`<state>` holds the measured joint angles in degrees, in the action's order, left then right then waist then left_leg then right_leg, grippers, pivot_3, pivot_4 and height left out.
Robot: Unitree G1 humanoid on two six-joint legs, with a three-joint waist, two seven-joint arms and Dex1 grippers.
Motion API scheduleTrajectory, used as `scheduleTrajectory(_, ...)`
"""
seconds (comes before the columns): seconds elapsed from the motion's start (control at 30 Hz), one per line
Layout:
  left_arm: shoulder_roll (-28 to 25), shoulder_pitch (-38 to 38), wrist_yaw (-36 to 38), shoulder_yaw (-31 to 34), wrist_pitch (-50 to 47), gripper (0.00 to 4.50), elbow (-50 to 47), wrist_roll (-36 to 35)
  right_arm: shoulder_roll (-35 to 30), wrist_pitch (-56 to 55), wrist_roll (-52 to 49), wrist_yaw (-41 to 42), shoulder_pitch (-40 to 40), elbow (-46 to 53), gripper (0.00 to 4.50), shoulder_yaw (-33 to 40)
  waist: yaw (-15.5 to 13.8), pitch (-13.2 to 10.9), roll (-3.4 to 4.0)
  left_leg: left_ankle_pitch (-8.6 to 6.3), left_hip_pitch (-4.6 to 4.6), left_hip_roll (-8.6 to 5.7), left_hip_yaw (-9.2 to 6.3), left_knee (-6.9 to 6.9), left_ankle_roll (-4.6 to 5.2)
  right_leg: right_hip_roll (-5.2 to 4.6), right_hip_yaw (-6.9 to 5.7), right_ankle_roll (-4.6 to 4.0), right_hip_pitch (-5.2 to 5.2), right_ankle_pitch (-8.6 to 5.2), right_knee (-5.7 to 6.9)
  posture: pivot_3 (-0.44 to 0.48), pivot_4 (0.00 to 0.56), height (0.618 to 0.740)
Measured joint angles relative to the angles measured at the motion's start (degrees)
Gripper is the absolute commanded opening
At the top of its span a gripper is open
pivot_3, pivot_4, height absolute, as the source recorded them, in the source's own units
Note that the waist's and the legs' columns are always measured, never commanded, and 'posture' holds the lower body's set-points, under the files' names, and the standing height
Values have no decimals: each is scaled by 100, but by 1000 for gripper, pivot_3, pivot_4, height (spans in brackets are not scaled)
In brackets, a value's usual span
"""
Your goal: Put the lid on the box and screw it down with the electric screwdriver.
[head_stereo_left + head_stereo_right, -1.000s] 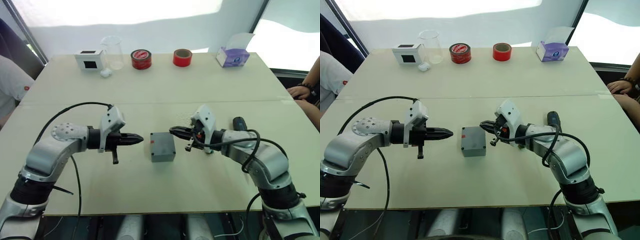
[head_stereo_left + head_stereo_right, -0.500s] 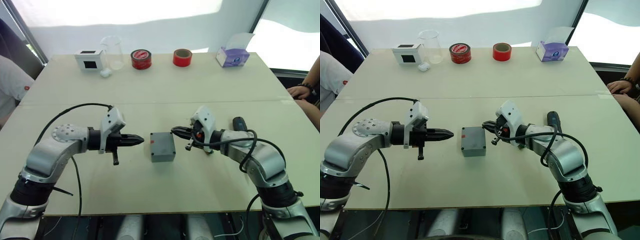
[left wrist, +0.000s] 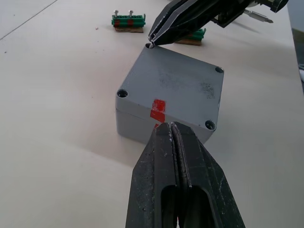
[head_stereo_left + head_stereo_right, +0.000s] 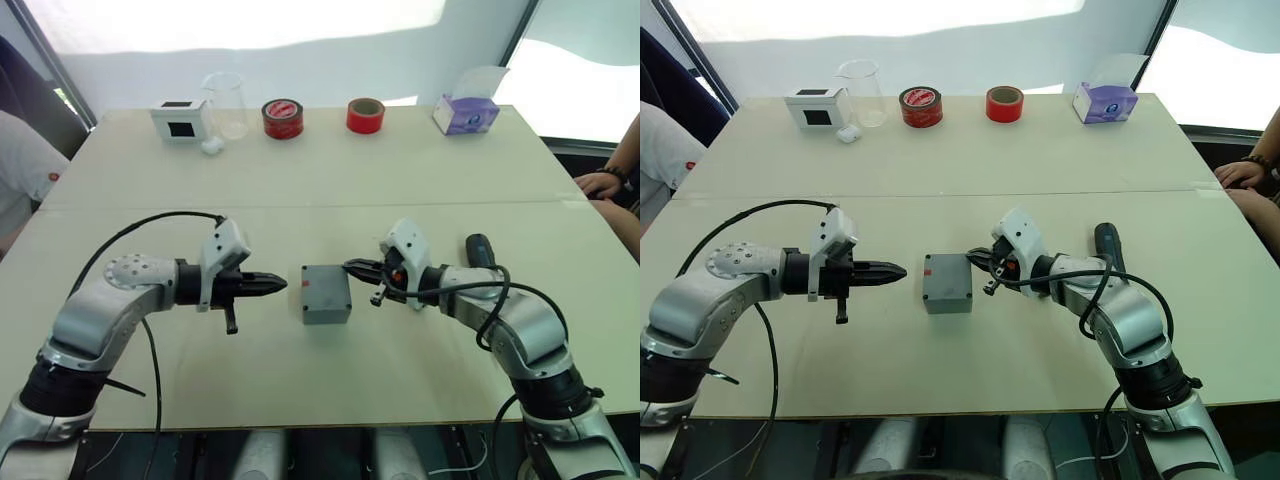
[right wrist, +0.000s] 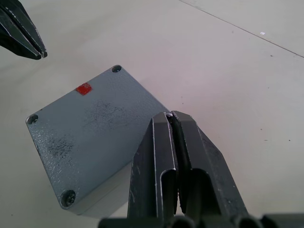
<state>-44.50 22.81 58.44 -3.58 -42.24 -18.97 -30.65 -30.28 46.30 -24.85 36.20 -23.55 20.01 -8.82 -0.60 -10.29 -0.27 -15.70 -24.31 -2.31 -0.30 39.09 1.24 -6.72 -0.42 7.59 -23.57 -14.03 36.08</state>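
Note:
The grey box [image 4: 325, 303] stands mid-table with the lid [image 3: 173, 88] on top, red mark towards my left arm. My left gripper [image 4: 278, 282] is shut and empty, its tip [image 3: 170, 126] a short way off the box's left side. From the opposite side my right gripper [image 4: 350, 266] is also shut, and its tip rests at the lid's far corner hole. In the right wrist view it [image 5: 169, 115] hovers over the lid's edge. The dark electric screwdriver [image 4: 478, 247] lies on the table behind my right forearm.
Along the far edge stand a white box with black screen [image 4: 180, 118], a clear beaker [image 4: 225, 100], two red tape rolls [image 4: 282, 117], and a purple tissue box [image 4: 466, 112]. Two green terminal blocks [image 3: 128, 21] lie beyond the box. A person's hand [image 4: 600, 183] rests at the right edge.
My right gripper has edged slightly lower and closer to the lid's corner. My left gripper and the box have stayed put.

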Motion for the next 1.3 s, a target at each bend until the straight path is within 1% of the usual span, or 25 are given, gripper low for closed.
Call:
scheduleTrajectory(0.1,-7,70,-7,3,-8,0,0,-10,4,-56,21,40,-17,-62,23,-13,10,0,0,0,0,0,0,0,0,0,0,0,-1,0,0,0,150,740)
scheduleTrajectory(0.13,-9,69,-7,3,-10,0,0,-11,4,-61,29,52,-20,-66,275,-15,12,0,0,0,0,0,0,0,0,1,0,0,-1,0,0,0,150,740)
scheduleTrajectory(0.23,-24,69,-7,3,-16,0,0,-11,14,-67,53,70,-43,-151,1235,-25,7,0,0,0,0,0,0,0,0,1,0,0,0,0,0,0,150,740)
scheduleTrajectory(0.27,-25,69,-7,3,-22,0,0,-14,21,-67,57,70,-46,-161,1739,-26,5,0,0,0,0,0,0,0,0,1,0,0,0,0,0,0,150,740)
scheduleTrajectory(0.33,-27,68,-9,3,-54,0,-12,-32,25,-65,74,70,-43,-163,2569,-26,6,0,0,0,0,0,0,0,0,1,0,0,0,0,0,0,150,740)
scheduleTrajectory(0.43,-28,66,-9,3,-99,0,-38,-57,21,-63,101,74,-41,-163,3749,-25,8,0,0,0,0,0,0,0,0,1,0,0,-1,0,0,0,150,740)
scheduleTrajectory(0.5,-26,67,-10,3,-101,0,-38,-58,20,-55,101,76,-42,-163,4440,-21,9,0,0,0,0,0,0,0,0,1,0,0,0,0,0,0,150,740)
scheduleTrajectory(0.67,119,103,-112,38,-117,0,-32,-154,-22,121,39,73,-124,-120,4494,139,0,0,0,0,0,0,0,0,0,0,0,0,0,0,0,0,150,740)
scheduleTrajectory(0.77,221,144,-177,87,-96,0,-25,-225,-78,280,-123,72,-161,99,4494,358,6,0,0,0,0,1,-1,-1,0,1,0,0,-1,0,-1,0,150,740)
scheduleTrajectory(0.9,572,235,-500,294,123,0,-22,-264,-73,630,-444,-36,-165,306,4494,747,-4,-1,0,0,0,0,-1,-1,-1,-1,0,0,0,0,-1,0,150,740)
scheduleTrajectory(1.03,616,402,-495,360,-5,0,-6,-495,-116,1396,-1041,-246,-410,357,4494,1507,-4,-1,1,0,-1,0,-1,-1,-1,-1,0,0,0,0,0,0,150,740)
scheduleTrajectory(1.1,611,496,-469,361,-31,0,11,-513,-289,1737,-1338,-315,-678,354,4494,1942,-3,-1,1,0,0,0,-1,-1,0,-1,0,0,0,0,-1,0,150,740)
scheduleTrajectory(1.3,659,726,-389,361,-178,0,75,-728,-528,2595,-1899,-595,-1169,101,4494,2746,1,-1,1,0,-2,0,1,-2,0,-2,1,0,0,0,-2,0,150,740)
